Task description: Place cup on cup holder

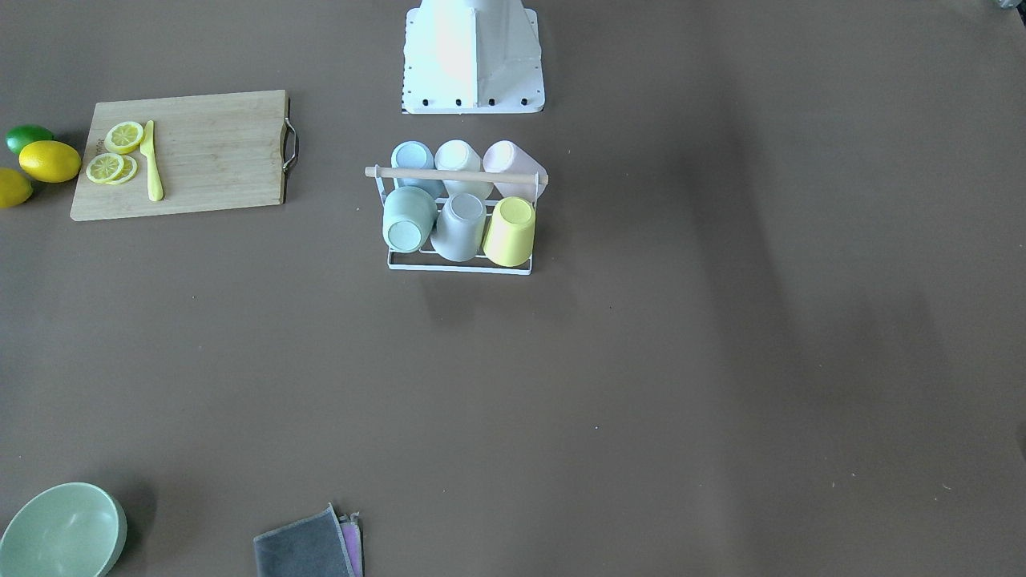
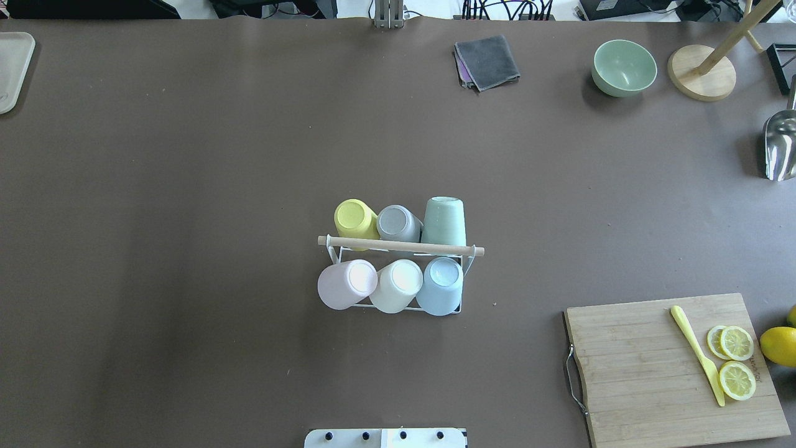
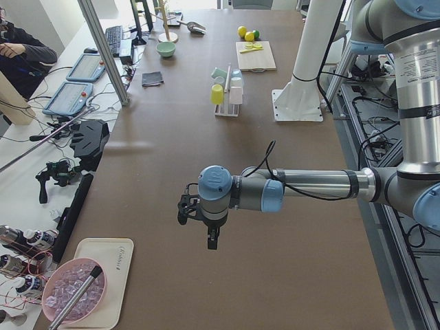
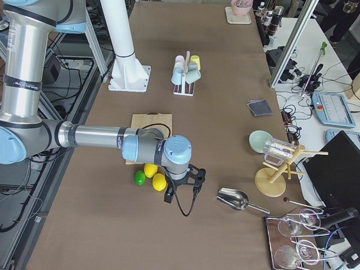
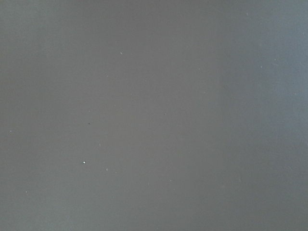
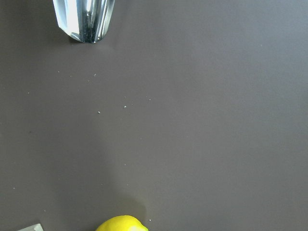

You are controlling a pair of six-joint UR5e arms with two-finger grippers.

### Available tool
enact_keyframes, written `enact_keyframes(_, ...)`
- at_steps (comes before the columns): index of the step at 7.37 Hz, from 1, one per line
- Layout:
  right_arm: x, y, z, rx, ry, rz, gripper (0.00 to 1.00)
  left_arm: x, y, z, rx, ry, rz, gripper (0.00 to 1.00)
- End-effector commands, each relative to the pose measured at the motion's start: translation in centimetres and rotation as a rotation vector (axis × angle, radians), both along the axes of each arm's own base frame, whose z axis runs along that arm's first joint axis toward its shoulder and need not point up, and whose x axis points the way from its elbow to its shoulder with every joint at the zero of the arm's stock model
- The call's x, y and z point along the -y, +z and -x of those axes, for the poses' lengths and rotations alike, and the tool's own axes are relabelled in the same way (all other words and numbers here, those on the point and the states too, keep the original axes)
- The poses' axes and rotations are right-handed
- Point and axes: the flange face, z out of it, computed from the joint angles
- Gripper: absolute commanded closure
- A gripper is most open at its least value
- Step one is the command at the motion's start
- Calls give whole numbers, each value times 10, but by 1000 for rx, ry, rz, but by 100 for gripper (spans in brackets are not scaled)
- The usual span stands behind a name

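The cup holder (image 2: 398,246), a white wire rack with a wooden rod handle, stands at the table's middle in front of the robot's base; it also shows in the front-facing view (image 1: 449,173). Several cups sit upside down on its prongs: a yellow cup (image 2: 354,218), a grey cup (image 2: 398,223), a green cup (image 2: 444,221), a pink cup (image 2: 345,283), a white cup (image 2: 397,285) and a blue cup (image 2: 441,285). My left gripper (image 3: 199,223) hovers far off at the table's left end. My right gripper (image 4: 183,193) hovers far off at the right end beside the lemons. I cannot tell whether either is open.
A cutting board (image 2: 640,373) with lemon slices and a yellow knife (image 2: 696,354) lies at the right, with lemons (image 4: 152,175) and a lime beyond it. A green bowl (image 2: 624,67), a grey cloth (image 2: 488,61), a metal scoop (image 2: 780,146) and a wooden mug stand (image 2: 701,73) line the far edge.
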Motion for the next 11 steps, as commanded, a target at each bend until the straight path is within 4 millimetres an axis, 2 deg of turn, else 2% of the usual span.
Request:
enact_keyframes(1, -1, -1, -8, 1, 19, -3, 0, 0, 12, 0, 0, -6, -22, 1)
enact_keyframes(2, -3, -1, -7, 10, 15, -7, 0, -1, 12, 0, -8, -6, -19, 1)
enact_keyframes(4, -9, 1, -23, 3, 52, -7, 0, 0, 11, 0, -1, -2, -25, 1)
enact_keyframes(6, -10, 2, -27, 2, 62, -4, 0, 3, 8, 0, -1, -2, -33, 1)
enact_keyframes(7, -19, 6, -32, 11, 80, 8, 0, 3, 8, -1, -3, -1, -32, 1)
enact_keyframes(11, -23, 9, -40, 5, 100, 13, 0, 2, 10, -1, -6, -4, -25, 1)
